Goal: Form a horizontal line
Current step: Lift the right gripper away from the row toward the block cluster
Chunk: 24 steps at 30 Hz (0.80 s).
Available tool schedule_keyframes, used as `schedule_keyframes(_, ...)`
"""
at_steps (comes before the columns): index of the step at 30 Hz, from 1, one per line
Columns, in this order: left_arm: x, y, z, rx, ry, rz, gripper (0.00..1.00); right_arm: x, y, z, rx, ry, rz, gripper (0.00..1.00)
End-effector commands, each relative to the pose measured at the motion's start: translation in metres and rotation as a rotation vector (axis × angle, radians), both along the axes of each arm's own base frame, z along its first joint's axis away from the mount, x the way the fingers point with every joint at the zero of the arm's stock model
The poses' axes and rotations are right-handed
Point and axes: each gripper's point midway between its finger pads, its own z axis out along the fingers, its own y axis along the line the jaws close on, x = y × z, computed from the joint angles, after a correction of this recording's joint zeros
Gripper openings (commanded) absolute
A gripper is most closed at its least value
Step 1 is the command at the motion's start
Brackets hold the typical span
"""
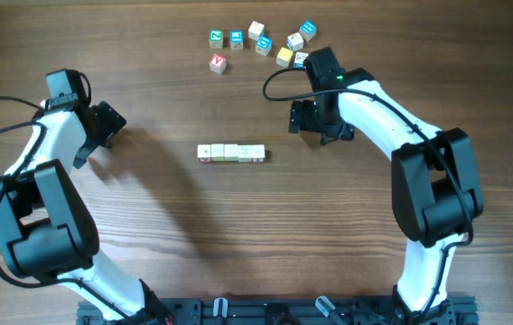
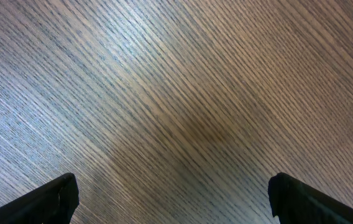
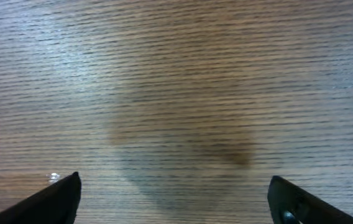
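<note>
The left jaws stand wide apart. Their two dark fingertips [image 2: 52,199] sit in the bottom corners of the left wrist view, with only bare wood grain between them. The right jaws are spread just as wide, and their fingertips [image 3: 52,202] frame bare wood with a soft shadow on it. Neither pair holds or touches anything.

Seen from overhead, the left arm [image 1: 49,135] reaches over the left part of the tabletop [image 1: 238,235], its jaws well apart from every cube. The right arm [image 1: 374,104] bends in from the right, and its dark wrist hangs over the wood beyond the right end of the row, near it but not touching.

The horizontal line [image 1: 230,153] lies near the middle of the tabletop, between the two arms. It is five cream-white cubes set edge to edge in a straight row running left to right.

Farther back, well apart from the row, the loose cubes [image 1: 256,32] lie scattered, showing green, blue, yellow and cream faces. A red-faced cube [image 1: 219,63] sits at the near left of that scatter. One pale cube [image 1: 301,60] lies just beside the right arm's wrist. A black cable [image 1: 275,84] loops out from that wrist.
</note>
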Motion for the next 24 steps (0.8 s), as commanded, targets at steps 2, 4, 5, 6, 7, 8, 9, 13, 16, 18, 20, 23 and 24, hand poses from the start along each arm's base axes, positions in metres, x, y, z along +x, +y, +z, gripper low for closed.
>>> schedule_keyframes(2, -0.002, -0.001, -0.004, -0.006, 0.008, 0.007, 1.00, -0.019, 0.025, -0.007, 0.109, 0.086, 0.052, 0.93)
schedule_keyframes(4, -0.002, -0.001, -0.004, -0.006, 0.008, 0.007, 1.00, -0.018, 0.027, -0.007, 0.109, 0.080, 0.058, 0.98)
schedule_keyframes(5, -0.002, -0.001, -0.004, -0.006, 0.008, 0.007, 1.00, -0.017, 0.026, -0.007, 0.102, 0.074, 0.056, 0.98)
schedule_keyframes(6, -0.002, -0.001, -0.004, -0.006, 0.008, 0.007, 1.00, -0.014, 0.024, -0.007, 0.089, 0.062, 0.054, 0.98)
schedule_keyframes(7, -0.002, -0.001, -0.004, -0.006, 0.008, 0.007, 1.00, -0.012, 0.022, -0.008, 0.076, 0.052, 0.052, 0.99)
schedule_keyframes(8, -0.002, -0.001, -0.004, -0.006, 0.008, 0.007, 1.00, -0.009, 0.018, -0.008, 0.054, 0.039, 0.048, 1.00)
schedule_keyframes(9, -0.002, -0.001, -0.004, -0.006, 0.008, 0.007, 1.00, -0.008, 0.015, -0.008, 0.038, 0.032, 0.045, 1.00)
schedule_keyframes(13, -0.002, -0.001, -0.004, -0.006, 0.008, 0.007, 1.00, 0.001, 0.012, -0.007, 0.016, -0.008, 0.039, 1.00)
schedule_keyframes(16, -0.002, -0.001, -0.004, -0.006, 0.008, 0.007, 1.00, 0.018, 0.020, -0.003, 0.048, -0.078, 0.031, 1.00)
schedule_keyframes(18, -0.002, -0.001, -0.004, -0.006, 0.008, 0.007, 1.00, 0.037, 0.027, 0.004, 0.079, -0.159, 0.032, 1.00)
schedule_keyframes(20, -0.002, -0.001, -0.004, -0.006, 0.008, 0.007, 1.00, 0.052, 0.033, 0.010, 0.104, -0.225, 0.033, 1.00)
schedule_keyframes(23, -0.002, -0.001, -0.004, -0.006, 0.008, 0.007, 1.00, 0.070, 0.040, 0.020, 0.135, -0.308, 0.033, 1.00)
schedule_keyframes(24, -0.002, -0.001, -0.004, -0.006, 0.008, 0.007, 1.00, 0.074, 0.042, 0.022, 0.142, -0.327, 0.034, 1.00)
